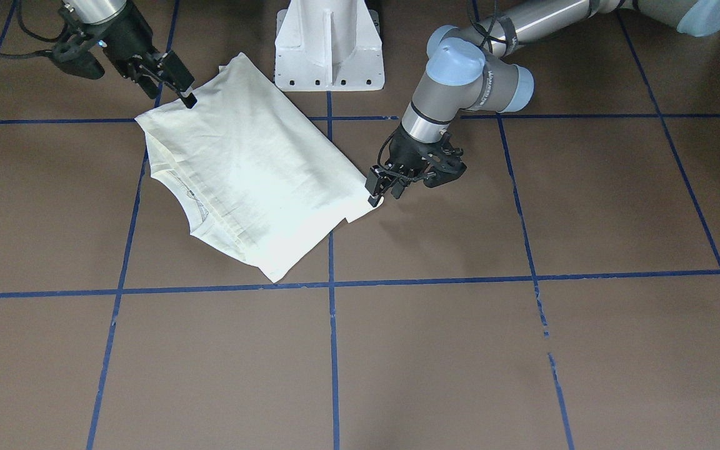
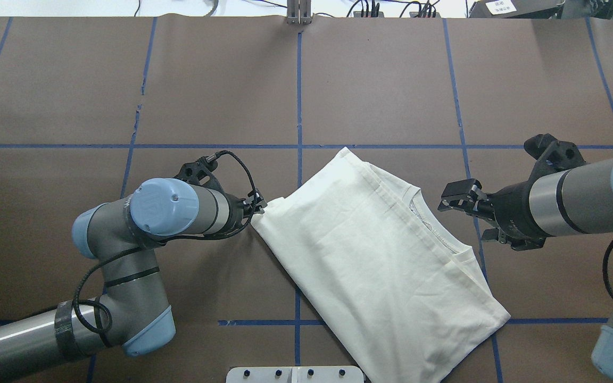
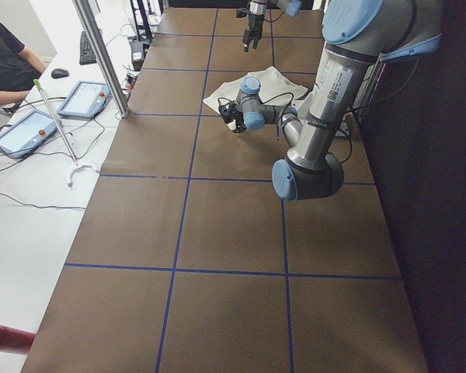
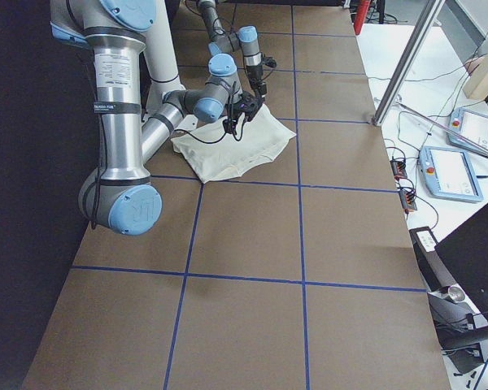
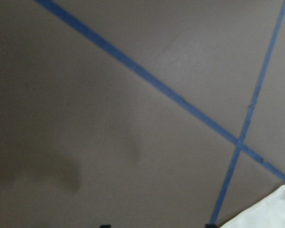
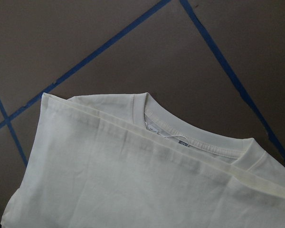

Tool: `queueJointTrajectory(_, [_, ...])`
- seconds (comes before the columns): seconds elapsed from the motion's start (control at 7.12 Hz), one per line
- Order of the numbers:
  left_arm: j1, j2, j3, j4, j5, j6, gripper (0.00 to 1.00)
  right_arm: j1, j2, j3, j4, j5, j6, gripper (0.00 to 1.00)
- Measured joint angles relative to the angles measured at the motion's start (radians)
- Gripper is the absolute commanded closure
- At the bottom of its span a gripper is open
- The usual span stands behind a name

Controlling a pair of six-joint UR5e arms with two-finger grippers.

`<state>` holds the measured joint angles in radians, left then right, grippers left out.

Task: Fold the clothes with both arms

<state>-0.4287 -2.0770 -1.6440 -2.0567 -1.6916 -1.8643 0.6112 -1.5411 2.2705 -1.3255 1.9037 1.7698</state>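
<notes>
The cream T-shirt [image 1: 254,169] lies folded flat on the brown table, plain side up; its print is hidden. Its collar with a small label shows in the right wrist view [image 6: 190,137]. My left gripper [image 1: 377,192] is low at the shirt's outer corner [image 2: 259,205]. In the left wrist view its fingertips stand apart with nothing between them, and the shirt's corner [image 5: 270,216] lies just beside them. My right gripper [image 2: 463,213] hovers open and empty beside the shirt's collar edge [image 1: 175,87]. The shirt [image 2: 370,250] lies between the two arms.
The white pedestal base [image 1: 329,47] stands just behind the shirt. Blue tape lines [image 2: 298,90] mark a grid on the table. In the left side view a metal post [image 3: 101,54], two tablets [image 3: 85,97] and a seated person [image 3: 4,62] are beyond the table's left edge.
</notes>
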Motion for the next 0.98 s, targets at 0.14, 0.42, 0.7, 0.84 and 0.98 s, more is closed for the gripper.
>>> queueJointTrajectory(0.14, [0.007, -0.004, -0.001, 0.010, 0.004, -0.001, 0.57, 0.004, 0.003, -0.005, 0.000, -0.002, 0.000, 0.00])
queueJointTrajectory(0.42, [0.011, -0.022, 0.001, 0.020, 0.006, -0.001, 1.00, 0.005, 0.003, -0.009, 0.001, -0.007, 0.001, 0.00])
queueJointTrajectory(0.7, [0.016, -0.024, 0.003, 0.023, 0.007, -0.001, 1.00, 0.005, 0.001, -0.013, 0.001, -0.019, 0.002, 0.00])
queueJointTrajectory(0.84, [0.020, -0.020, 0.002, 0.024, 0.008, 0.000, 1.00, 0.005, 0.001, -0.014, 0.001, -0.026, 0.002, 0.00])
queueJointTrajectory(0.98, [0.022, -0.018, -0.005, 0.039, 0.009, 0.003, 1.00, 0.005, 0.001, -0.015, 0.001, -0.031, 0.002, 0.00])
